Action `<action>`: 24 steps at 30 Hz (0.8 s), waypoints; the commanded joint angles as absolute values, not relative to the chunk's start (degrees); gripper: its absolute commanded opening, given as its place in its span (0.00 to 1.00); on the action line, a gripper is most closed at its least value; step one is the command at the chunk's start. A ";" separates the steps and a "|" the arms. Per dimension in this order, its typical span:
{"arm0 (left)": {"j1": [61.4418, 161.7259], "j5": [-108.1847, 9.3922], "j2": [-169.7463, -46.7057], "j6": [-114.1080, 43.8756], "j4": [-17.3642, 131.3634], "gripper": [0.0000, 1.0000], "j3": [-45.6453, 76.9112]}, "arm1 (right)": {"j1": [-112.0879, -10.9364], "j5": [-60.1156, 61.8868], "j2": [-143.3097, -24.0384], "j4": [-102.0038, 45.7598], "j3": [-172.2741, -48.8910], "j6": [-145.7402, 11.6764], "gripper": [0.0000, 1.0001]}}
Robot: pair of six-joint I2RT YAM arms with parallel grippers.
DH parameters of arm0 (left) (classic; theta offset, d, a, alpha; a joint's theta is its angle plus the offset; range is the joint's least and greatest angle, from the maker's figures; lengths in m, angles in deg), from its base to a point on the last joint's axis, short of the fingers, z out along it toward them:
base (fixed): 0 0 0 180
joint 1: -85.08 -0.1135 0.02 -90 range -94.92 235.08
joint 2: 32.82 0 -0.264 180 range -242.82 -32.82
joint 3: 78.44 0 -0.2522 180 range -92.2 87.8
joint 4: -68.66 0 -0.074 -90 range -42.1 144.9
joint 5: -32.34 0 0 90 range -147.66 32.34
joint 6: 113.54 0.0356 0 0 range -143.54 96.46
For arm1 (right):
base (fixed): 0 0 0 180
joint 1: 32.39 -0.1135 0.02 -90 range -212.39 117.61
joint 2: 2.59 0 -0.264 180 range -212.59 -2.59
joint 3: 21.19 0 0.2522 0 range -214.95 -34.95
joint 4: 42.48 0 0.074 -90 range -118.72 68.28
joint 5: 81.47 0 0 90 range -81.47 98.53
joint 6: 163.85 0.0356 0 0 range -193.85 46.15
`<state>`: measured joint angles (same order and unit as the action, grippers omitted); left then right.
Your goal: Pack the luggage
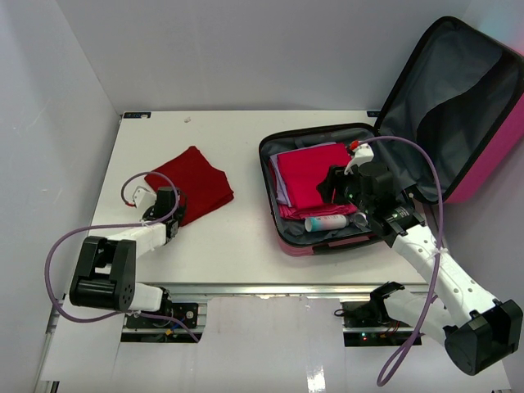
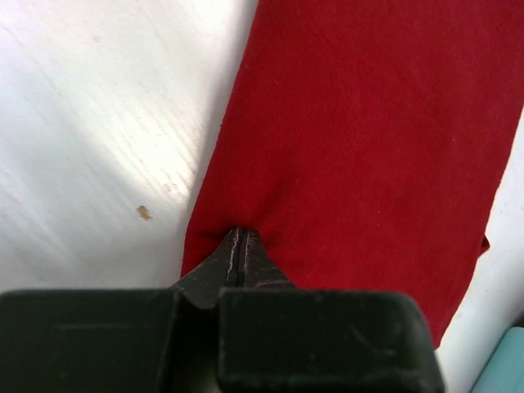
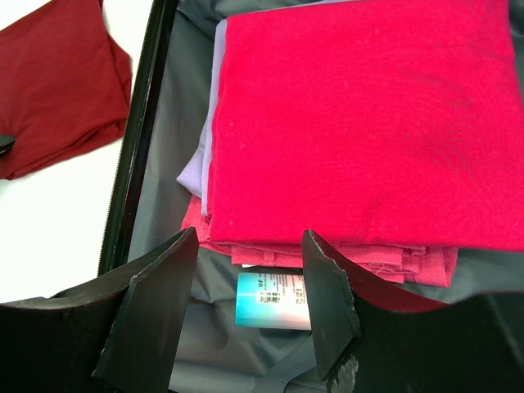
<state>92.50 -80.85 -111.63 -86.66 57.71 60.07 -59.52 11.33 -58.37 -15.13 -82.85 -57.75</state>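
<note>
The left end effector [image 2: 239, 248] is pinching the red garment [image 1: 192, 184] at nine o'clock; the right end effector [image 3: 249, 237] is hovering, spread apart, over the open luggage [image 1: 299, 246] at three o'clock. Next, seemingly: letting go of the garment.

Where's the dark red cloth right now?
In the top view, the dark red cloth lies on the table, left of the luggage, its near edge pinched by the left gripper.

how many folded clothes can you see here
4. A dark red cloth lies on the table, pinched by the left end effector. Three are stacked in the luggage: a bright pink cloth on top, a lavender cloth beneath, a paler pink cloth lowest. More may be hidden.
</note>
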 commanded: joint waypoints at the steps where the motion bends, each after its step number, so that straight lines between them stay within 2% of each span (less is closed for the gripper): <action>1: 95.82 -80.36 -113.96 -89.74 56.57 0.00 60.83 | -59.81 11.66 -57.64 -15.31 -85.58 -58.20 0.60; 7: 106.87 -84.97 -110.78 -94.05 55.41 0.00 61.73 | -59.81 11.78 -58.25 -14.92 -86.87 -58.29 0.61; 11: 115.83 -90.75 -107.72 -98.05 47.00 0.00 58.91 | -60.19 12.07 -59.37 -14.66 -87.98 -58.15 0.64; 16: 118.21 -98.83 -98.74 -103.83 39.11 0.01 57.41 | -65.04 16.37 -61.59 -12.39 -92.82 -56.65 0.68; 20: 117.42 -103.94 -91.16 -90.57 44.09 0.25 55.83 | -74.01 26.44 -68.88 -10.13 -100.50 -52.90 0.75; 24: 111.75 -98.85 -87.62 -74.02 54.43 0.60 53.16 | -83.10 32.09 -78.80 -9.87 -108.11 -48.93 0.77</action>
